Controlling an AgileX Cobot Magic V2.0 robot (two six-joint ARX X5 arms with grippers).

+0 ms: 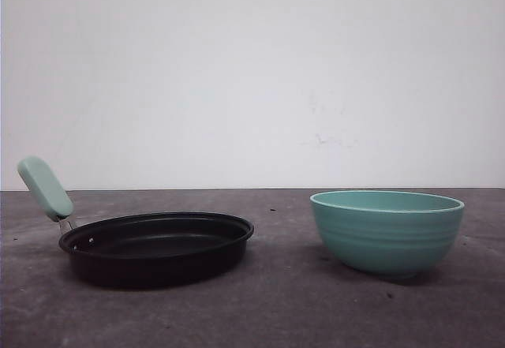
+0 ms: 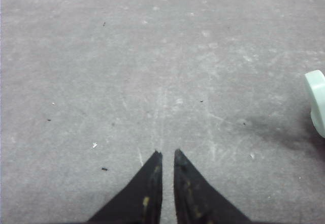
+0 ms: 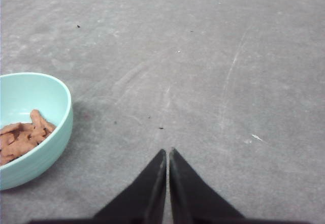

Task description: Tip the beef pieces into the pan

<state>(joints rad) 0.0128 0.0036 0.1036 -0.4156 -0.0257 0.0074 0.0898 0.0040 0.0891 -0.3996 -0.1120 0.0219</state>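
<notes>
Beef pieces (image 3: 23,137) were seen in bowl (image 3: 48,148) beside right gripper (image 3: 167,154), fingers pressed together; left gripper (image 2: 168,155) nearly closed, holding nothing, pan (image 1: 158,245) handle near it

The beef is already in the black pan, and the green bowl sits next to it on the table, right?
Not quite. The beef is in the green bowl, not the pan; the right wrist view shows the pieces heaped inside the bowl. In the front view no beef shows above the pan's rim. The rest is right: the bowl sits beside the pan on the table.
</notes>
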